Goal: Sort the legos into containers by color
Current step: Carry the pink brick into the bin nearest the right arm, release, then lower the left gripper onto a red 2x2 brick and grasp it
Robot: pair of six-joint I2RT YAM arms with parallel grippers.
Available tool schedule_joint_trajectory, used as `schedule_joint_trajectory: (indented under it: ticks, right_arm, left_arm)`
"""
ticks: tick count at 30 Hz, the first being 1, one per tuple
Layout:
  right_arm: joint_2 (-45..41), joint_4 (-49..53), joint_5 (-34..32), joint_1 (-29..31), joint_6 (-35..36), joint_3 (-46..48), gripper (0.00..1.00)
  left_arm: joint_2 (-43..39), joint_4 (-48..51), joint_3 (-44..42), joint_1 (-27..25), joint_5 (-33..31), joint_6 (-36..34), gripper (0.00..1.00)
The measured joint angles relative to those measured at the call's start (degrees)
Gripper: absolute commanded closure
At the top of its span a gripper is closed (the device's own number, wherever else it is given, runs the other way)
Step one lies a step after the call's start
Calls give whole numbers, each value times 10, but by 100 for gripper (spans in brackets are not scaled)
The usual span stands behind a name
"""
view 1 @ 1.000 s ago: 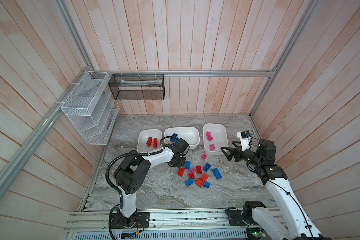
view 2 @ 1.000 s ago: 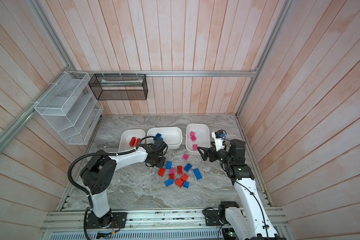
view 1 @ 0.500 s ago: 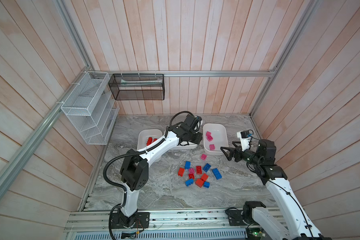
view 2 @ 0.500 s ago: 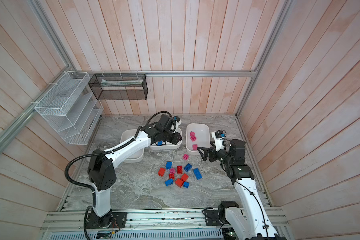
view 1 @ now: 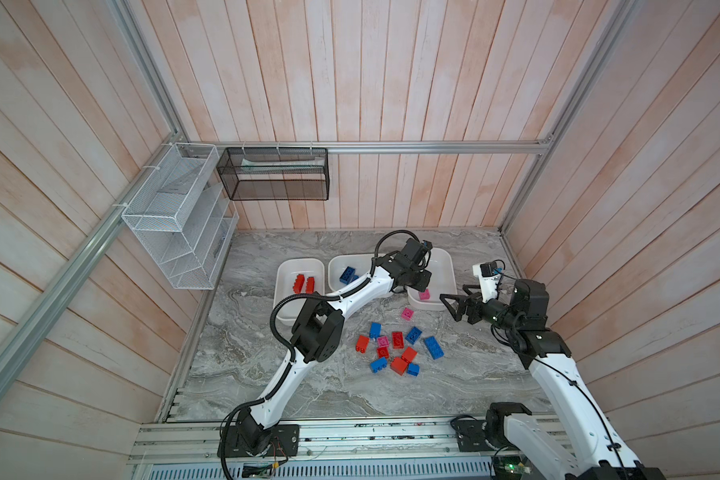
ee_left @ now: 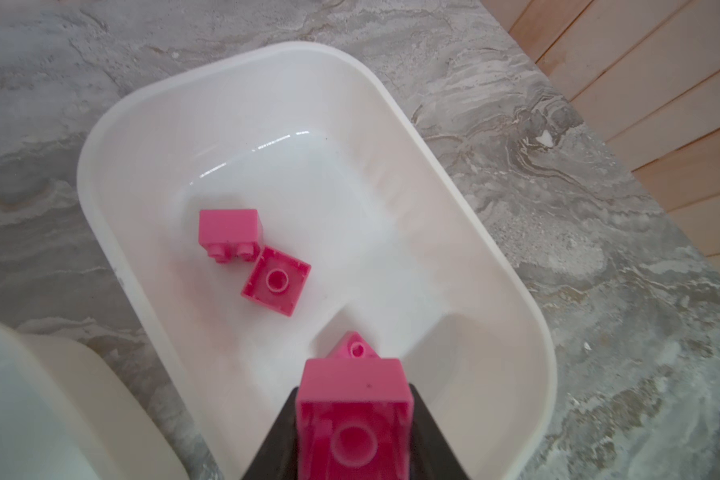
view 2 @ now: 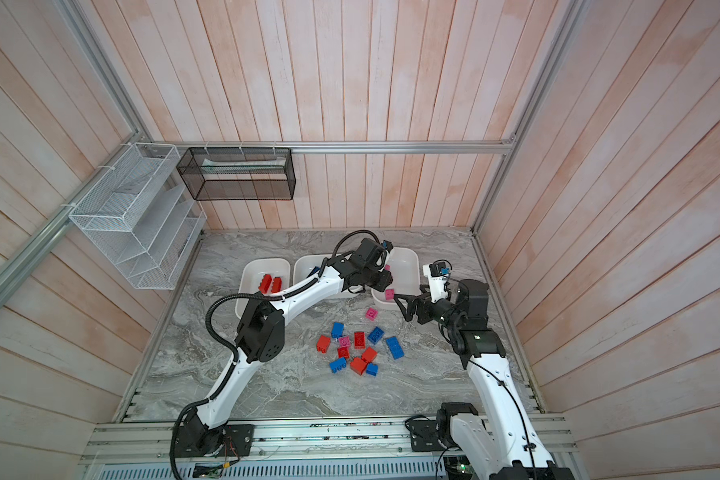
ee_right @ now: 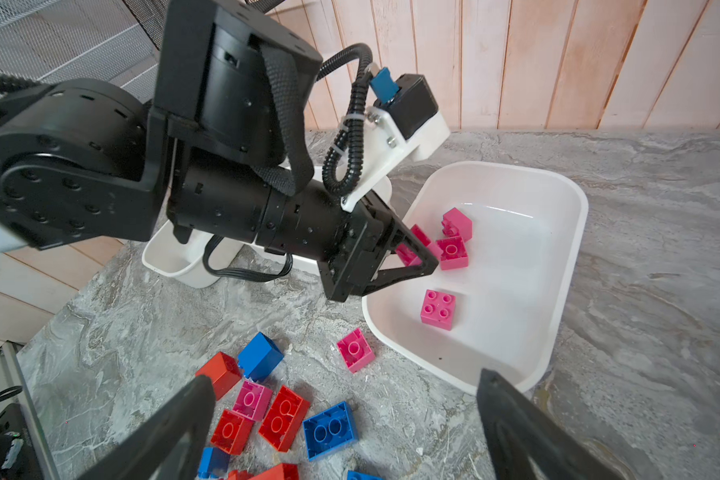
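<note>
The left gripper (view 1: 420, 284), jaws grasping a pink brick (ee_left: 352, 411), has swung from the loose pile (view 1: 395, 347) to above the right tub (ee_left: 474, 249), ready to drop. The right gripper (view 1: 450, 306) waits nearby, jaws released.

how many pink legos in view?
6. Three tub bricks in the rightmost tub; the held brick is in the left claw over it; on the table, a stray brick by the tub, a pile brick. More may be hidden.
</note>
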State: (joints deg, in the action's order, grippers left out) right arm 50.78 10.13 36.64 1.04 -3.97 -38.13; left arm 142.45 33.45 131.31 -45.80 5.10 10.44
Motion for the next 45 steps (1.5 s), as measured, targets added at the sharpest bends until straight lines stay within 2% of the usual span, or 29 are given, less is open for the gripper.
schedule_joint_trajectory:
  ticks: [2,5,9,12,15,20,23,26,31,35,45]
  right_arm:
    - [0,0,3,0,-4,6,2]
    - [0,1,9,0,-6,11,2]
    - [-4,1,14,0,-9,15,2]
    - [-6,2,20,0,-10,15,2]
    - [-7,2,25,0,-10,15,2]
    - [-9,4,31,0,-10,15,2]
    - [-11,6,33,2,-10,15,2]
    - [-11,7,33,7,-10,15,2]
    - [-11,9,31,29,-10,15,2]
    - [-11,10,27,45,-10,15,2]
    - [-10,11,18,48,-9,15,2]
  left_arm:
    - [6,2,4,1,-9,-11,47]
    - [6,3,4,3,-9,-17,39]
    - [-10,5,-10,3,10,-14,35]
    - [-65,13,-65,3,26,-12,34]
    - [-166,15,-167,3,35,-7,34]
    - [-383,12,-389,2,32,21,33]
    - [-477,17,-505,0,18,52,33]
    - [-532,30,-602,-11,-3,91,33]
    - [-574,42,-709,-40,-28,151,33]
    - [-577,31,-754,-43,-44,174,33]
    - [-488,-19,-752,-43,-67,172,34]
